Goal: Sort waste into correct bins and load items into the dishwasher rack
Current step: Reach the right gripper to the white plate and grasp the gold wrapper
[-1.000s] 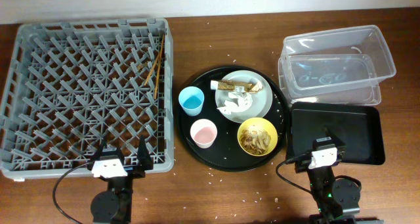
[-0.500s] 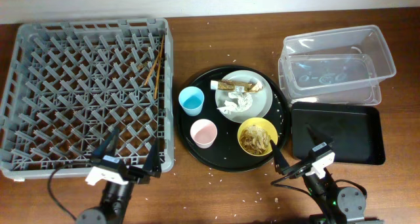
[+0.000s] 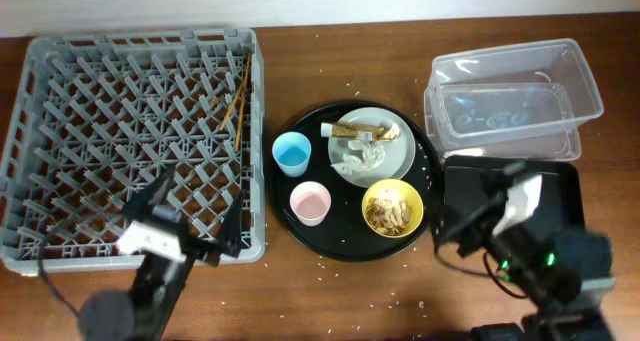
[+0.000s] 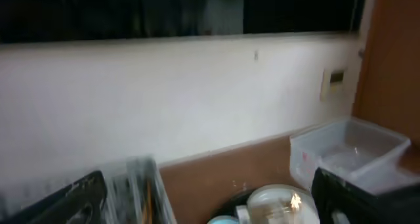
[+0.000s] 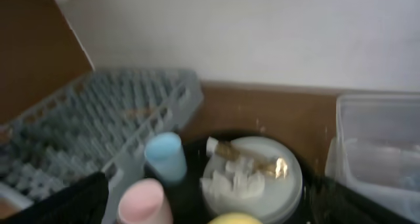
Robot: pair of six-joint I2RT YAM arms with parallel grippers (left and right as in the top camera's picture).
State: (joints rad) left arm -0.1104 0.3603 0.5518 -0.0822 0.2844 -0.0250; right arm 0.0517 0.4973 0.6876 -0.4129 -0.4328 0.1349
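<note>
The grey dishwasher rack (image 3: 130, 131) fills the left side. A grey-green plate (image 3: 395, 159) holds white paper scraps (image 3: 355, 163) and a gold wrapper (image 3: 365, 131). A blue cup (image 3: 291, 153), a pink cup (image 3: 310, 202) and a yellow bowl (image 3: 393, 208) with food scraps stand beside it. A clear tub (image 3: 510, 101) and a flat black tray (image 3: 565, 196) lie at the right. My left gripper (image 3: 195, 218) is open over the rack's front right corner. My right gripper (image 3: 478, 203) is open over the flat tray's left edge. The right wrist view shows the plate (image 5: 289, 184), the blue cup (image 5: 165, 157) and the pink cup (image 5: 146, 201).
The dishes stand on a large round black tray (image 3: 340, 231). Brown chopsticks (image 3: 237, 101) lie in the rack's right side. Small crumbs are scattered on the wooden table (image 3: 330, 281). A white wall stands behind the table in both wrist views.
Both arms have lifted from the table's front edge and stayed open. The right gripper moved up and back over the flat tray. The left gripper moved up over the rack's corner.
</note>
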